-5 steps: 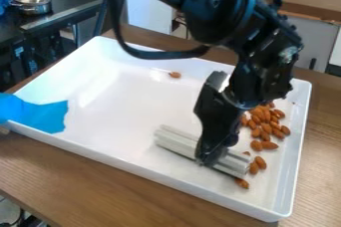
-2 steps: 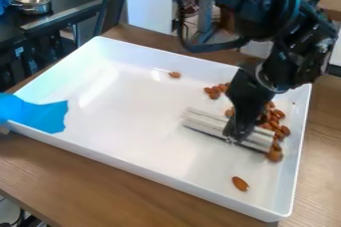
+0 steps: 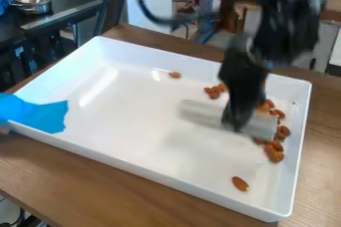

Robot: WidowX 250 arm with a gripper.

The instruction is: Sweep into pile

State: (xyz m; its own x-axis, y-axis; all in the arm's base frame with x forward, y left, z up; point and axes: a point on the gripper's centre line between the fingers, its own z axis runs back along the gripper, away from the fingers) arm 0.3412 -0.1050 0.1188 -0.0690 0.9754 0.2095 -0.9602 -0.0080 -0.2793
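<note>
One pale bar is clamped in the fingers, closed about its middle; blur hides the exact gap, and can't tell if the bar touches the tray floor. Just beyond its right end, most nuts lie in a loose, strung-out bunch along the tray's right side, some partly hidden by bar and arm. Job looks partly done: bulk roughly gathered, no tight pile. Left to do: small cluster behind the bar, apart from the main bunch; front nut on its own; back nut alone near the far wall, farthest out, probably needs its own pass. All inside the white tray, blue sheet over its left corner, tray on the wooden worktop. Call it over halfway, not finished.
</note>
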